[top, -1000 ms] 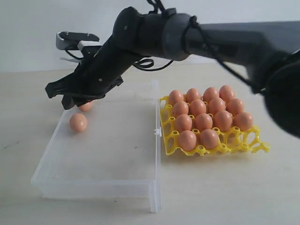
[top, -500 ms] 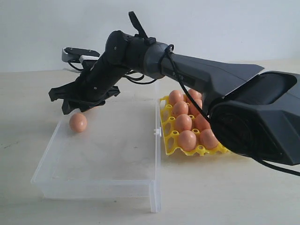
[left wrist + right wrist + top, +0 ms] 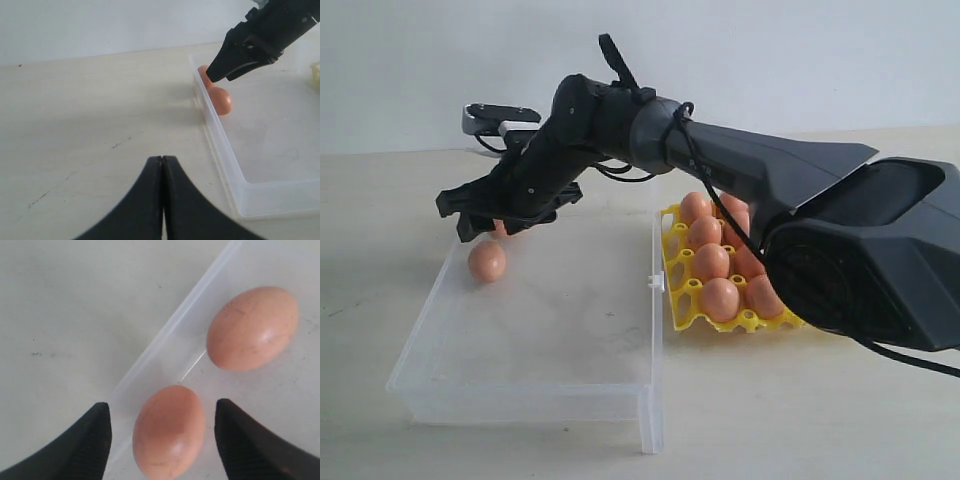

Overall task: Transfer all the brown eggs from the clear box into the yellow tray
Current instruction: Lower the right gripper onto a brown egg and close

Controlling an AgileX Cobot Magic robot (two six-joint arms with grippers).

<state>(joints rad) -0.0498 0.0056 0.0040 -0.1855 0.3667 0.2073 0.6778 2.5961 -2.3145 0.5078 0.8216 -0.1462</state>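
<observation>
Two brown eggs lie in the clear box (image 3: 520, 398), both against its left wall in the corner nearest the far edge of the surface (image 3: 90, 115). The yellow tray (image 3: 682, 305) sits just beside the box on the side toward the surface's right edge, its visible cups filled with tray eggs (image 3: 719, 298), so the job looks nearly done. The right arm reaches across the middle, and the right end effector (image 3: 485, 222) hangs with its fingers spread wide, holding nothing, straddling the near egg (image 3: 169, 432). One finger is over the surface outside the wall and one is inside the box, probably because the egg rests too tight against the wall for both fingers to fit inside. The far egg lies just beside it, clear of the fingers. The left end effector (image 3: 162, 162) is pressed fully closed and empty, parked over bare surface toward the left edge, apparently to keep out of the way.
</observation>
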